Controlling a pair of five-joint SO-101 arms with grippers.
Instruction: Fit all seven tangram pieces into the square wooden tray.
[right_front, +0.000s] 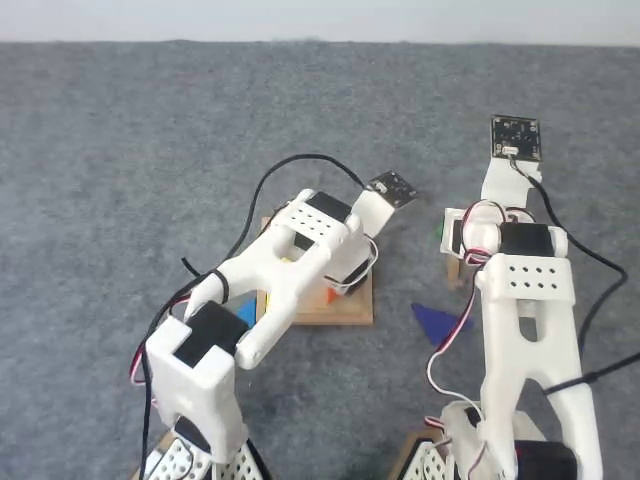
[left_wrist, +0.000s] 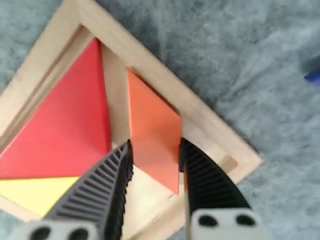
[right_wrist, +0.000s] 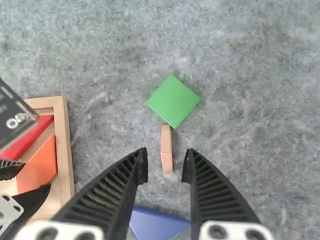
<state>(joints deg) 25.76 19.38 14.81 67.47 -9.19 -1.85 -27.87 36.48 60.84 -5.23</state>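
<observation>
— Looking at the left gripper (left_wrist: 155, 155), we find its ribbed black jaws clenched on the orange parallelogram (left_wrist: 152, 145), one jaw against each long edge.

— We agree. That flat, smooth piece lies inside the square wooden tray (left_wrist: 165, 75). Beyond the jaw tips, its far edge runs along the tray's pale inner rim.

— Just outside one jaw sits the large red triangle (left_wrist: 65, 125), with bare wood showing between it and the parallelogram. A yellow piece (left_wrist: 35, 192) borders the red one, back beside that same jaw.

— And the right gripper (right_wrist: 165, 160)?

— Its jaws stand released. Between their tips lies a narrow tan piece (right_wrist: 166, 150), with a gap on either side, so neither jaw touches it.

— Past the tips, we see the tan piece's far end meet a corner of the green square (right_wrist: 173, 101), which lies flat and turned like a diamond.

— Behind the jaws, toward the wrist, lies a blue triangle (right_wrist: 160, 225), apart from the tan piece.

— All three loose pieces rest on the fuzzy grey table cover (right_front: 150, 150), outside the tray.
</observation>
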